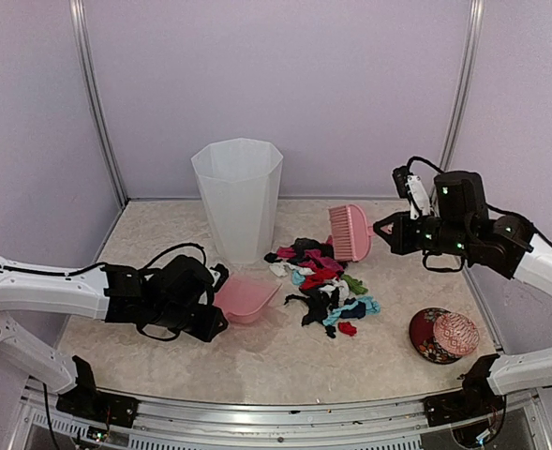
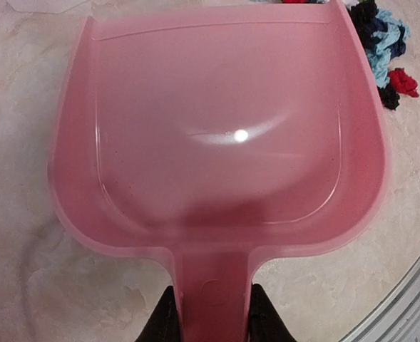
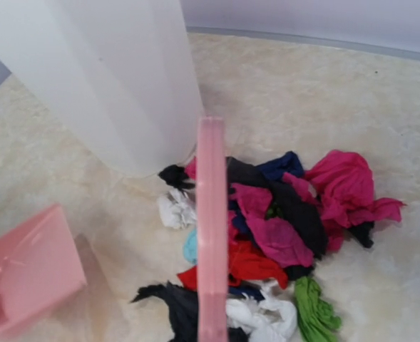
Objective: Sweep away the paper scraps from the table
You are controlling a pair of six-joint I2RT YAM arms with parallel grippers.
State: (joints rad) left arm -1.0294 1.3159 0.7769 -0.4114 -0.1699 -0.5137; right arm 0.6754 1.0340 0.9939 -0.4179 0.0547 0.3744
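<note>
Now, left jaws clamped on the dustpan (image 1: pixel 247 298) handle, right jaws on the brush (image 1: pixel 350 232), we should sweep scraps (image 1: pixel 324 281) low across the tabletop (image 1: pixel 285 361) into that dustpan.

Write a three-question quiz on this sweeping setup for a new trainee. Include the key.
1. Fill in: the paper scraps lie heaped on the table beside the translucent white ____.
2. True or false: the pink dustpan, gripped at its handle by the left fingers, is empty.
3. What do the right fingers hold?
A. the pink dustpan
B. the pink brush
C. the paper scraps

Key: 1 bin; 2 true; 3 B.
</note>
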